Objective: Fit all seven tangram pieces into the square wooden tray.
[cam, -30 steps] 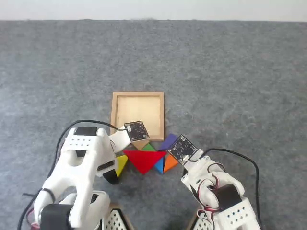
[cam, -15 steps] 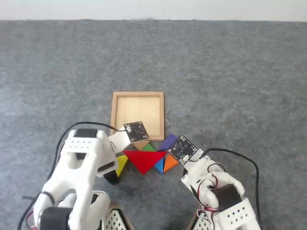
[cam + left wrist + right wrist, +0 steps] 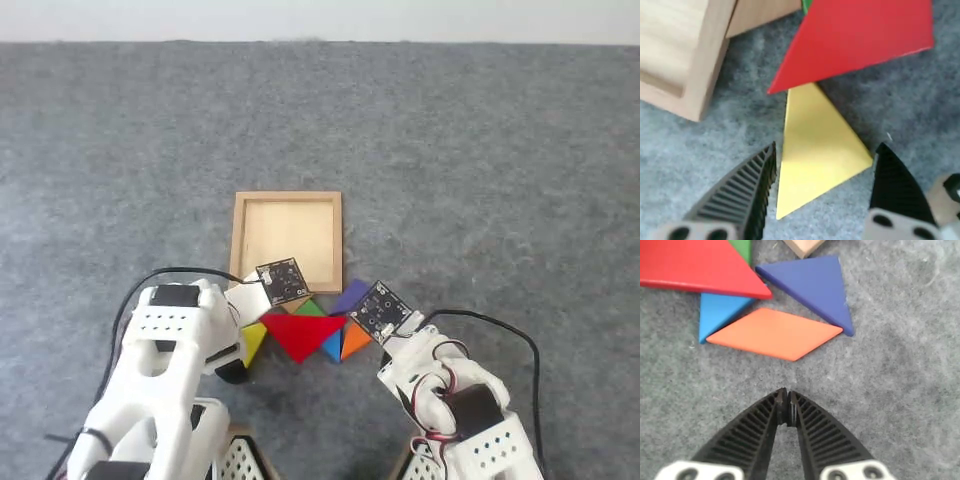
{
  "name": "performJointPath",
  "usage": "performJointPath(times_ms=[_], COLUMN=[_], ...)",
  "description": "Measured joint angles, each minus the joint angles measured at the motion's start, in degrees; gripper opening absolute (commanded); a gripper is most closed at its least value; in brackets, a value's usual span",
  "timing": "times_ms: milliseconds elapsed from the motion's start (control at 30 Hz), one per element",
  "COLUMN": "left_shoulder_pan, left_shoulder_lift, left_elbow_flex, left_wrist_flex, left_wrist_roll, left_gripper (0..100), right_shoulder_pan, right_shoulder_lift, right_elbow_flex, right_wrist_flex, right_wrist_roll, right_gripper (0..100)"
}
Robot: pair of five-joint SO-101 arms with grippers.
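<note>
Tangram pieces (image 3: 300, 332) lay clustered on the grey mat (image 3: 500, 180) just beside the wooden tray (image 3: 236, 240). At left, the left gripper (image 3: 826, 152) stood wide open astride the yellow triangle (image 3: 807, 135), not clamping it. At right, the right gripper (image 3: 787, 401) was closed on nothing, near the orange parallelogram (image 3: 772, 333).

The left gripper (image 3: 826, 150) has stayed in place near the tray (image 3: 287, 196).

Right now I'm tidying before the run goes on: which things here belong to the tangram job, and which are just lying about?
Part of the job: wooden tray; red triangle; yellow triangle; green piece; blue triangle; orange parallelogram; purple triangle; plain wooden piece.
Not part of it: grey felt cover; pale strip beyond its far edge.
</note>
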Motion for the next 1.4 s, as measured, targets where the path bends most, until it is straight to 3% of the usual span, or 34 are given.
performJointPath(times_ms=[400, 933, 1400], left_shoulder_pan=[0.0, 0.2, 0.3], left_shoulder_lift=[0.1, 0.1, -0.6], left_elbow_flex=[0.0, 1.3, -1.7], left_wrist_flex=[-0.9, -2.2, 0.6], left_wrist_roll=[-1.9, -1.9, -1.9], left_gripper=[30, 21, 19], right_shoulder_pan=[0.0, 0.0, 0.0], right_shoulder_lift=[0.0, 0.0, 0.0], right_elbow_flex=[0.0, 0.0, 0.0], right_wrist_flex=[0.0, 0.0, 0.0], right_wrist_roll=[0.0, 0.0, 0.0], right_gripper=[0.8, 0.8, 0.8])
